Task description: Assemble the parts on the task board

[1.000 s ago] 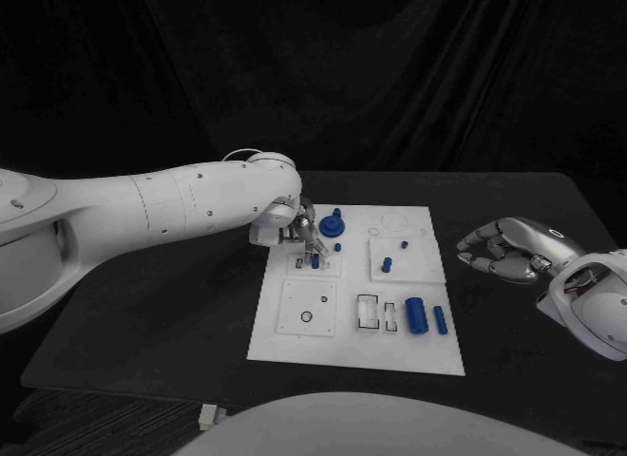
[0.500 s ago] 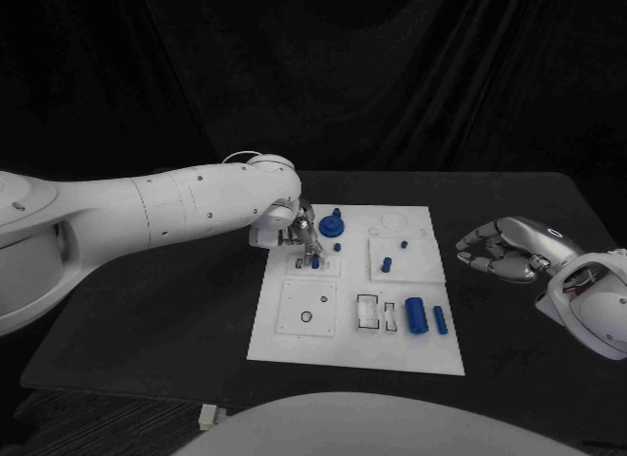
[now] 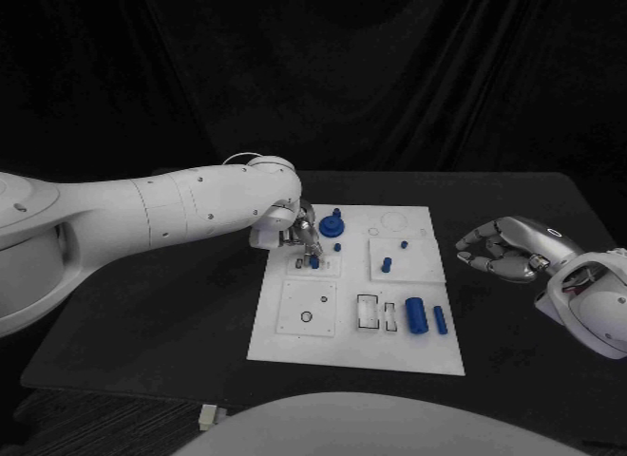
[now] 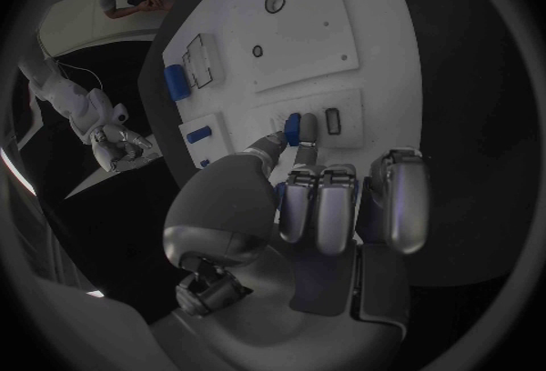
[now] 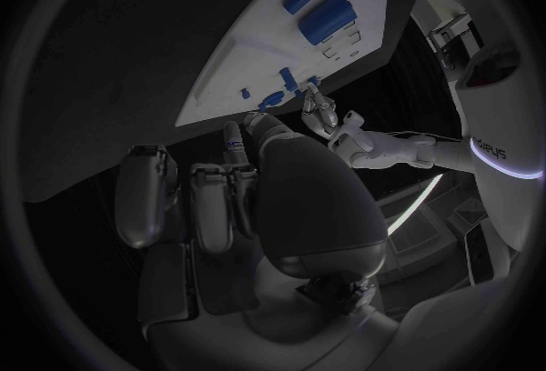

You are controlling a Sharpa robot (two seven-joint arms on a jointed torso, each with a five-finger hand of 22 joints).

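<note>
Left hand [image 4: 308, 207] pinches small blue part [image 4: 292, 128] at fingertips, over task board [image 4: 296, 25].

The task board [image 3: 352, 332] lies mid-table [image 3: 163, 313], left hand [image 3: 297, 231] over its far-left part (right hand [image 3: 503, 249] beside it).

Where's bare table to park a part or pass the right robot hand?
Bare black table lies left of the task board, under the left arm, and along its near edge. The strip between the board and the right robot hand is narrow. The board's far-left corner, at the left robot hand, is crowded.
</note>
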